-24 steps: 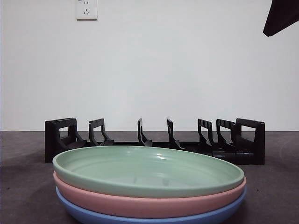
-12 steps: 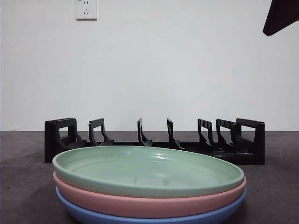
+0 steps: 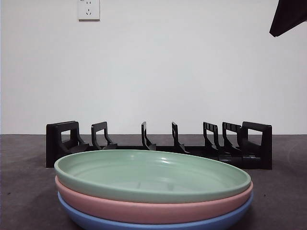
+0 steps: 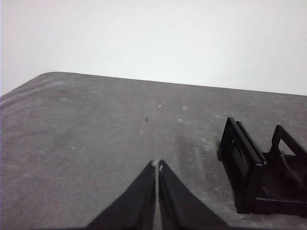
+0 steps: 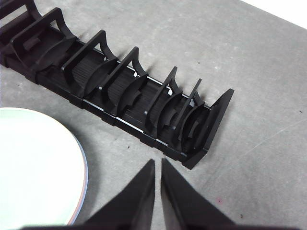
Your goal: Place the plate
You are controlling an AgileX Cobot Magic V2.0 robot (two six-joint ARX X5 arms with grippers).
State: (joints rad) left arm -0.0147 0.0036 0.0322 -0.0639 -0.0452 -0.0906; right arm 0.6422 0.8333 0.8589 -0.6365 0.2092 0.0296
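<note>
Waiting flat in a stack, the green plate [image 3: 152,175] is sitting ready before the empty rack [image 3: 158,143]. The right gripper [image 5: 158,165] is hovering beside the rack with jaws nearly touching and holding nothing; the left gripper [image 4: 157,166] is idling likewise, pressed together and empty.

Bare lab-like test bench: grey table [image 3: 29,191], blank white wall [image 3: 168,72], one socket [image 3: 88,9].

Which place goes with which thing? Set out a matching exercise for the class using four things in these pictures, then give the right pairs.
Things:
1. green plate
2. pink plate
3. blue plate
4. black rack

Places:
A. bottom of the stack
B. behind the stack, its slots holding no plate
C. top of the stack
D. middle of the stack

Pairs: 1-C, 2-D, 3-A, 4-B
</note>
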